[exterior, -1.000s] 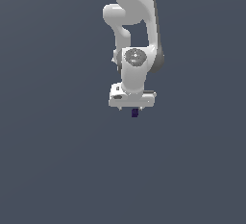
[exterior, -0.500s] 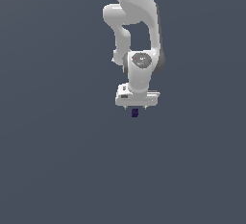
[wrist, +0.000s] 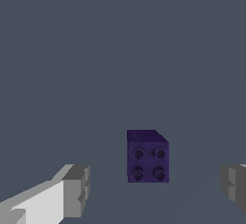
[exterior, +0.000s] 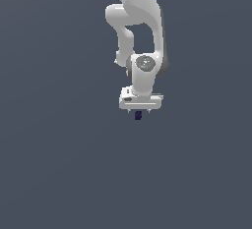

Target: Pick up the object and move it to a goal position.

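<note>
The object is a tiny dark purple cube (exterior: 138,115) with four round studs on its top face (wrist: 147,156). It lies on the plain grey floor just below the white gripper (exterior: 139,111). In the wrist view the gripper (wrist: 153,187) is open. Its two grey fingertips (wrist: 77,189) stand wide apart on either side of the cube, and neither touches it. In the exterior view the hand hides most of the fingers.
The white arm (exterior: 140,36) rises above the hand to the top edge of the exterior view. The flat grey floor (exterior: 59,164) fills the rest of both views, and no other object shows.
The hand has shifted slightly to the exterior view's right over the cube. The cube has not moved.
</note>
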